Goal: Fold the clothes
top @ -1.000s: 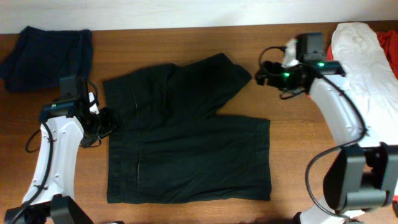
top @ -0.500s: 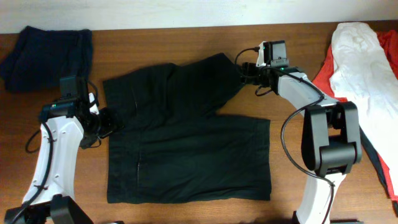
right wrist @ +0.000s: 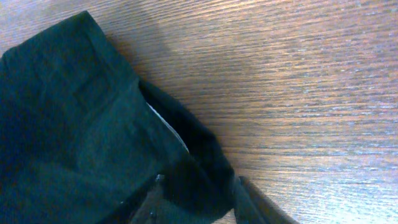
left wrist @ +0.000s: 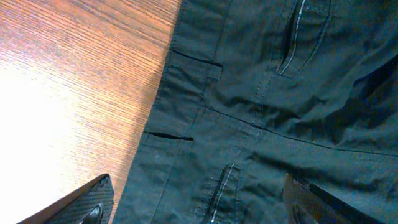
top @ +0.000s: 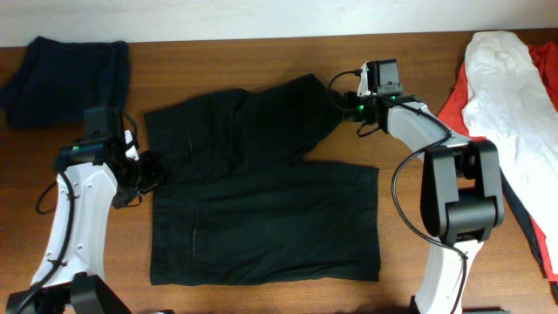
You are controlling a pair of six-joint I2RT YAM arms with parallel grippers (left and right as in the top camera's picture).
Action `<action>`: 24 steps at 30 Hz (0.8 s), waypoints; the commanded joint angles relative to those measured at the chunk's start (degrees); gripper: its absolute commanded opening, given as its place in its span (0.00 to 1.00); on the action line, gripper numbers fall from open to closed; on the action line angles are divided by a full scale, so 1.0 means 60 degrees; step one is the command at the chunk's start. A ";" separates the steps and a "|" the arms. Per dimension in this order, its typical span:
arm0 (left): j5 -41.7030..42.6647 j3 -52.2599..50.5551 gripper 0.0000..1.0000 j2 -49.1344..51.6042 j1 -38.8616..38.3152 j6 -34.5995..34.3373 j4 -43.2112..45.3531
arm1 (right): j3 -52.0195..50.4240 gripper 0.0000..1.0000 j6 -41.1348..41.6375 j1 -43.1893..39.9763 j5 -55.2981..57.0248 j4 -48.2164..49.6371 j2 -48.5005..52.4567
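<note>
The clothes [top: 261,201], a pair of black shorts, lie spread flat on the wooden table [top: 78,253], with one leg angled to the upper right. My left gripper [top: 150,172] is open at their left edge. In the left wrist view its fingers straddle the waistband area of the clothes [left wrist: 280,93], and the left gripper [left wrist: 199,205] holds nothing. My right gripper [top: 343,103] is at the upper right leg corner. In the right wrist view the right gripper [right wrist: 199,199] is still closing around the hem of the clothes [right wrist: 74,124], where a light grey inner edge [right wrist: 165,124] shows.
A folded navy garment [top: 70,74] lies at the back left corner. A white garment [top: 506,78] on top of a red garment [top: 545,61] sits along the right edge. Bare wood lies between the shorts and that pile.
My right arm has swung left from beside the white garment to the shorts' upper right leg corner, and its jaws are closing around the hem. The left arm has stayed put.
</note>
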 commanded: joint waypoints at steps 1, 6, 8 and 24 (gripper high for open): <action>-0.0033 -0.0025 0.86 -0.0029 -0.0004 0.0015 0.0015 | 0.0091 0.04 -0.0069 0.0095 0.0106 -0.0084 0.0193; -0.0036 -0.0025 0.87 -0.0029 -0.0004 0.0018 0.0022 | 0.0754 0.04 -0.0066 -0.0408 0.0237 -0.1530 -0.0095; -0.0036 -0.0025 0.86 -0.0029 -0.0004 0.0018 0.0058 | 0.1424 0.04 -0.0066 -0.0743 0.0233 -0.2863 -0.0244; 0.0342 -0.0025 0.87 -0.0029 -0.0011 0.0018 0.1035 | 0.2124 0.11 0.2645 -0.1056 0.4419 -0.8801 -0.1155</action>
